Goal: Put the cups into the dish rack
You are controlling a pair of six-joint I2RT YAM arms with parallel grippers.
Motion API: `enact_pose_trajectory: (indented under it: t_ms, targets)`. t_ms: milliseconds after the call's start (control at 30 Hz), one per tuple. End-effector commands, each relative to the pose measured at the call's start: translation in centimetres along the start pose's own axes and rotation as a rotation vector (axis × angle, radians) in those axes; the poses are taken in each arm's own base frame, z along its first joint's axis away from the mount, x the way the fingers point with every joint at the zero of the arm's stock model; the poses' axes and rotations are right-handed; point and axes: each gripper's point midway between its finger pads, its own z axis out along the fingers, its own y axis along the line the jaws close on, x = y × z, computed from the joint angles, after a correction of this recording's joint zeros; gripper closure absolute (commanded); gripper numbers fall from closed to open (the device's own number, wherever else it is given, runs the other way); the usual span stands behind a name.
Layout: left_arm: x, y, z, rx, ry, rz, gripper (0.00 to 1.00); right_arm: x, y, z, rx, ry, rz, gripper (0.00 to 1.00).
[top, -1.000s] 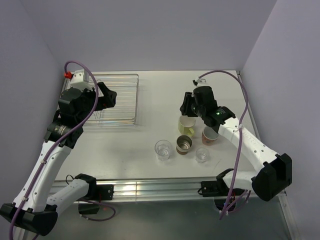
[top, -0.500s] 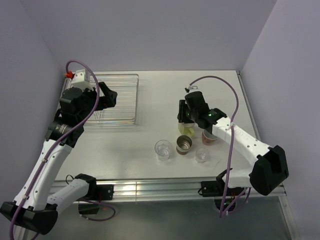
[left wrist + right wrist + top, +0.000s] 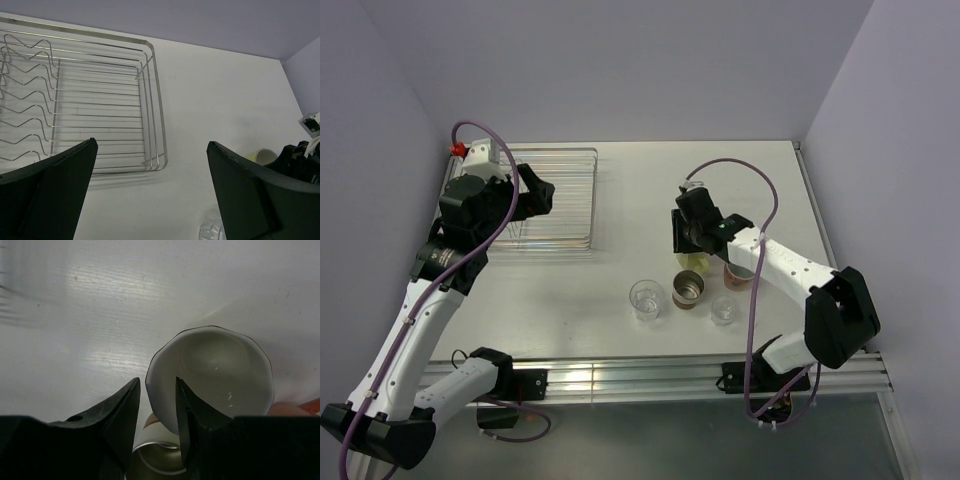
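Note:
The pale yellow mug point(image 3: 220, 370) stands upright, and my right gripper point(image 3: 157, 380) straddles its left rim, one finger inside and one outside. A narrow gap shows between the outer finger and the wall, so the jaws are open. From above, the right gripper point(image 3: 688, 243) covers most of the yellow mug point(image 3: 696, 263). Beside it stand the brown cup point(image 3: 688, 290), the salmon-pink mug point(image 3: 741, 276) and two clear tumblers point(image 3: 646, 298) point(image 3: 724, 309). The wire dish rack point(image 3: 594, 190) holds nothing at the back left. My left gripper point(image 3: 542, 196) hovers open over it.
The left wrist view shows the rack's right corner point(image 3: 159, 150), a tumbler point(image 3: 212, 231) at the bottom edge and the yellow mug point(image 3: 259, 155) beside the right arm. The brown cup point(image 3: 160, 462) sits just in front of the yellow mug. Purple walls close in the table on three sides.
My right gripper has swung left and down over the yellow mug, bringing its fingers astride the rim and narrowing slightly. The left arm has stayed still.

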Motion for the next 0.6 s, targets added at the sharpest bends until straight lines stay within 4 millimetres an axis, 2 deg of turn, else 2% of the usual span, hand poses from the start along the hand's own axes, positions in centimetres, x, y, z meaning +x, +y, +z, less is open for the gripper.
enact_pose_trajectory:
  t_ms: [0, 133, 267, 367, 400, 533, 567]
  targets:
    - [-1.2, -0.4, -0.1, 0.013, -0.033, -0.007, 0.01, -0.6, -0.4, 0.3, 0.044, -0.013, -0.027, 0.58]
    - [-1.1, -0.4, 0.1, 0.011, -0.029, -0.006, 0.01, -0.1, -0.8, 1.1, 0.076, 0.017, -0.047, 0.61]
    - [-1.0, -0.4, 0.1, 0.009, -0.027, -0.006, 0.01, -0.3, -0.9, 1.5, 0.094, 0.026, -0.058, 0.72]
    - [-0.9, -0.3, 0.2, 0.004, -0.024, -0.006, 0.01, -0.5, -1.2, 1.5, 0.114, 0.029, -0.066, 0.91]
    - [-0.9, -0.2, 0.2, 0.001, -0.025, -0.006, 0.01, -0.6, -1.4, 1.5, 0.131, 0.03, -0.067, 1.0]
    - [-0.8, -0.2, 0.4, 0.0, -0.022, -0.007, 0.01, -2.7, -1.1, 0.5, 0.136, -0.021, -0.054, 1.0]
    - [-0.7, -0.1, 0.6, -0.002, -0.02, -0.007, 0.01, -3.9, -0.7, 0.0, 0.127, -0.05, -0.048, 1.0]
